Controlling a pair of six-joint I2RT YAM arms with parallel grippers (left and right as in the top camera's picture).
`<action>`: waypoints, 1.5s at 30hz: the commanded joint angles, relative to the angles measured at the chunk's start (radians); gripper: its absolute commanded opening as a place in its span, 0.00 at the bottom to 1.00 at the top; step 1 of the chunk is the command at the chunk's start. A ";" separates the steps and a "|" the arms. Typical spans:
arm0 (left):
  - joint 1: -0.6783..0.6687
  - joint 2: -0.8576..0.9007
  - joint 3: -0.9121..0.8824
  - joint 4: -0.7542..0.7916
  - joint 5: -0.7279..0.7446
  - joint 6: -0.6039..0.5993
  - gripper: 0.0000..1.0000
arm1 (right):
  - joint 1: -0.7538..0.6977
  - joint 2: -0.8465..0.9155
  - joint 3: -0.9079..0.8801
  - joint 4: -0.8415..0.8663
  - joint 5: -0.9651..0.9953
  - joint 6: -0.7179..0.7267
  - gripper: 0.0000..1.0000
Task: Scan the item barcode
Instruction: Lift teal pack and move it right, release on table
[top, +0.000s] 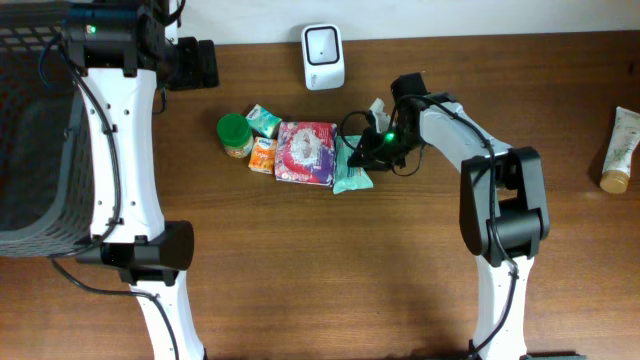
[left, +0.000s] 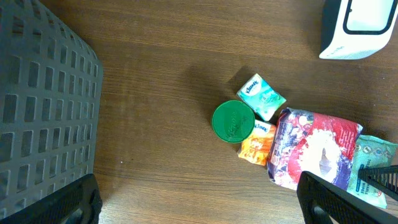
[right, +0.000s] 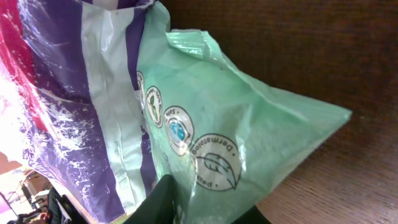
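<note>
Right gripper: set down at the mint-green packet; a closed grip cannot be confirmed.
Packet: at the right end of the item cluster, touching the purple-red pouch.
Progress: nothing presented to the scanner yet; lift and barcode turn judged outstanding.
Room: bare wood is seen between packet and scanner.
Left gripper: spread wide, empty, beside the basket.

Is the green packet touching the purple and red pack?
Touching. Right wrist view shows the green packet lying against the purple and red pack, no gap.
</note>
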 joint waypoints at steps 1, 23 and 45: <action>0.006 -0.011 0.011 -0.001 -0.008 0.005 0.99 | 0.003 -0.002 0.029 -0.077 0.032 -0.090 0.19; 0.006 -0.011 0.011 -0.001 -0.008 0.005 0.99 | -0.004 -0.062 0.092 -0.216 0.112 -0.142 0.56; 0.006 -0.011 0.011 -0.001 -0.008 0.005 0.99 | 0.012 -0.064 0.102 -0.188 0.305 -0.107 0.04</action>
